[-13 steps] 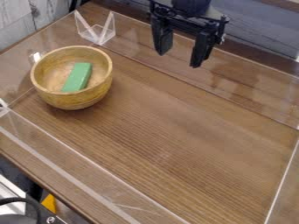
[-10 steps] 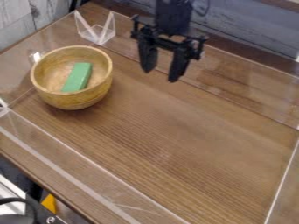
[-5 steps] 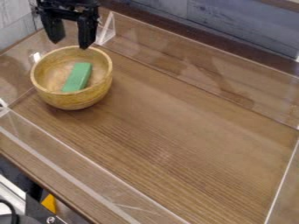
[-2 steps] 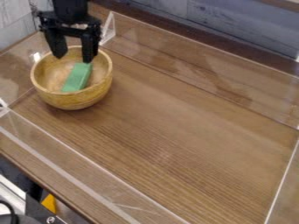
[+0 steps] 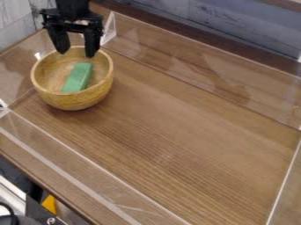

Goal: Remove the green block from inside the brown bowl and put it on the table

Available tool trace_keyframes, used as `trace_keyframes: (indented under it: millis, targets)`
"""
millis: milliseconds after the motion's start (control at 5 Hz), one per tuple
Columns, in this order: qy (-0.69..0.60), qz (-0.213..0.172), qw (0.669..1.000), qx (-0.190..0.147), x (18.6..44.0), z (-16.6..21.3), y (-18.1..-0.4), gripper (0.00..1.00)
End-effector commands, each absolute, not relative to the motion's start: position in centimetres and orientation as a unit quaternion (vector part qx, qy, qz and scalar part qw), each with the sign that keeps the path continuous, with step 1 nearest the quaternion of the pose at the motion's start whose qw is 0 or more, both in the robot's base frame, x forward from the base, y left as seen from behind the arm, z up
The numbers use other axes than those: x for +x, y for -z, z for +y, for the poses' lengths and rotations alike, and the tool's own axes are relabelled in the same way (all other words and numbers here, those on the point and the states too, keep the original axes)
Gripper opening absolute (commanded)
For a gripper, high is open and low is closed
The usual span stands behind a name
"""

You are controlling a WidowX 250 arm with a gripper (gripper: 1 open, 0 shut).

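The brown bowl (image 5: pixel 47 90) stands at the left of the table (image 5: pixel 177 123). Inside it lies the green block (image 5: pixel 79 78), a short bright bar lying slightly slanted. My gripper (image 5: pixel 73 50) hangs pointing straight down over the bowl's far rim, just above the block's far end. Its two dark fingers (image 5: pixel 55 41) stand apart, open, with nothing between them. The block is untouched and fully visible.
A clear plastic stand (image 5: pixel 106 29) sits just behind the bowl, close to the right of the gripper. Clear plastic edging (image 5: pixel 70 180) runs along the table's front and left sides. A grey wall backs the table.
The gripper has swung from the back middle of the table leftward to the bowl and sunk toward it. In the last second it shifted slightly right and higher, staying open.
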State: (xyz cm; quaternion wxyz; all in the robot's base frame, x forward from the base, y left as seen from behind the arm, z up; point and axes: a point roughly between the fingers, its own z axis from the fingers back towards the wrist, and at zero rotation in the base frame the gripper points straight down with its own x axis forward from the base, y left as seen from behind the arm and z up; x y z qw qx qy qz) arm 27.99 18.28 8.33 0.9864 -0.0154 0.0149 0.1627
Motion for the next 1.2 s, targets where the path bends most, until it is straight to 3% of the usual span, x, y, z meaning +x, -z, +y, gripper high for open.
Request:
trace_keyframes:
  millis: [0,600,1000]
  targets:
    - [-0.164,-0.014,0.986,-0.004,29.2,19.7,-10.4,1.00]
    - [-0.115,-0.012,0.993,-0.006,30.2,19.5,-10.6,1.00]
    - [-0.140,-0.011,0.990,-0.009,31.5,19.9,-9.4,1.00]
